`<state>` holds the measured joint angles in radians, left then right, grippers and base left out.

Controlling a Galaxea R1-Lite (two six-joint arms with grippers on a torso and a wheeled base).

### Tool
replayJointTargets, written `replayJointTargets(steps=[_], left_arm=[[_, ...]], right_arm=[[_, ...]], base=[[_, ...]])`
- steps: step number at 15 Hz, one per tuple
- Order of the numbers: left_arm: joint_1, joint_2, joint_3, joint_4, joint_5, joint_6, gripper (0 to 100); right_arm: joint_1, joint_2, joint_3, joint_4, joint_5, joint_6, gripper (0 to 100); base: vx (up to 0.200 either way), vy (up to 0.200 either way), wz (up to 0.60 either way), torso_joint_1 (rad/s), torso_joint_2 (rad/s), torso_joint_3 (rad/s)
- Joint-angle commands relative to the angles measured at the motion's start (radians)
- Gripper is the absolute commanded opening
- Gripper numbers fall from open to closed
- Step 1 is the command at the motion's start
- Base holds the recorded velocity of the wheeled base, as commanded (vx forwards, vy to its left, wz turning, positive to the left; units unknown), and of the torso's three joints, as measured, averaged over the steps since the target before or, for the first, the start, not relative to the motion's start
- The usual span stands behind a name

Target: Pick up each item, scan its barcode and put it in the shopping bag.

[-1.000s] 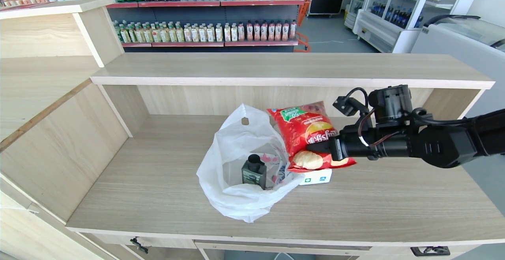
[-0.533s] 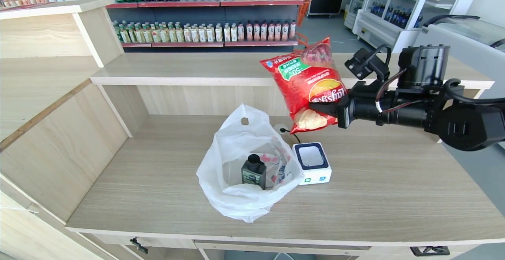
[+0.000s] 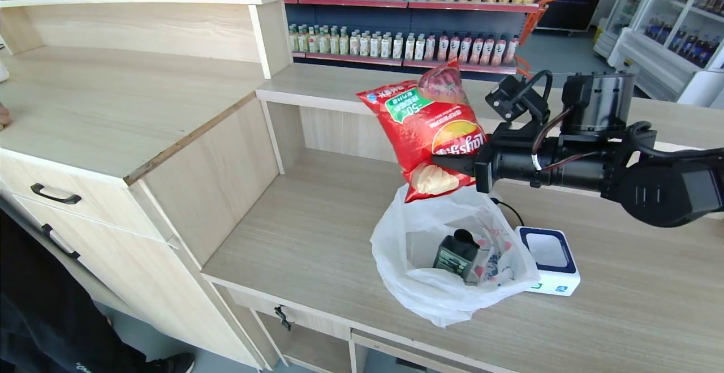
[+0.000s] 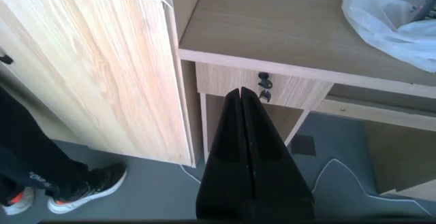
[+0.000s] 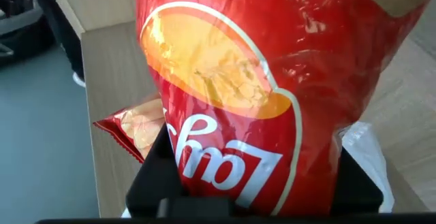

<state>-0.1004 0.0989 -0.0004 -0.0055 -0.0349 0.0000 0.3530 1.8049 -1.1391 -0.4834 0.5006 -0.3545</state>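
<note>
Right end effector (image 3: 447, 163) grips the crisp bag (image 3: 427, 124) near its lower end, hung upright above the open shopping bag (image 3: 447, 299) on the worktop (image 3: 317, 226), evidently ready for drop-in. Scanner (image 3: 551, 251) touches the bag. Left end effector (image 4: 240, 98) closed, empty

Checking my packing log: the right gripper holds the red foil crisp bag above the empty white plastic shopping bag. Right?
Not empty: the head view shows a dark square bottle with a black cap inside the white plastic shopping bag. The rest holds: the right gripper grips the red foil crisp bag above it.
</note>
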Motion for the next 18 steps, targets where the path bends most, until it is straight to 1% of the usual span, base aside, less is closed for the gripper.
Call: replayJointTargets(steps=[1, 3, 5, 6, 7, 12, 15, 18], left_arm=[[-0.001, 0.001, 0.0, -0.001, 0.0, 0.0, 0], [-0.001, 0.001, 0.0, -0.001, 0.0, 0.0, 0], [-0.001, 0.001, 0.0, -0.001, 0.0, 0.0, 0], [-0.001, 0.001, 0.0, -0.001, 0.0, 0.0, 0], [-0.001, 0.001, 0.0, -0.001, 0.0, 0.0, 0], [-0.001, 0.001, 0.0, -0.001, 0.0, 0.0, 0], [-0.001, 0.001, 0.0, -0.001, 0.0, 0.0, 0], [-0.001, 0.001, 0.0, -0.001, 0.0, 0.0, 0]], right_arm=[[-0.019, 0.019, 0.002, 0.019, -0.001, 0.0, 0], [-0.055, 0.048, 0.006, 0.091, -0.001, 0.008, 0], [-0.101, 0.083, 0.021, 0.135, -0.001, 0.011, 0], [-0.109, 0.087, 0.029, 0.135, -0.001, 0.011, 0], [-0.138, 0.11, 0.055, 0.131, -0.001, 0.008, 0], [-0.2, 0.186, 0.053, 0.105, -0.001, 0.008, 0], [-0.212, 0.194, 0.062, 0.014, -0.001, 0.006, 0], [-0.212, 0.192, 0.108, 0.02, -0.002, -0.009, 0]], base=[[0.0, 0.0, 0.0, 0.0, 0.0, 0.0], [0.0, 0.0, 0.0, 0.0, 0.0, 0.0], [0.0, 0.0, 0.0, 0.0, 0.0, 0.0], [0.0, 0.0, 0.0, 0.0, 0.0, 0.0], [0.0, 0.0, 0.0, 0.0, 0.0, 0.0], [0.0, 0.0, 0.0, 0.0, 0.0, 0.0], [0.0, 0.0, 0.0, 0.0, 0.0, 0.0], [0.0, 0.0, 0.0, 0.0, 0.0, 0.0]])
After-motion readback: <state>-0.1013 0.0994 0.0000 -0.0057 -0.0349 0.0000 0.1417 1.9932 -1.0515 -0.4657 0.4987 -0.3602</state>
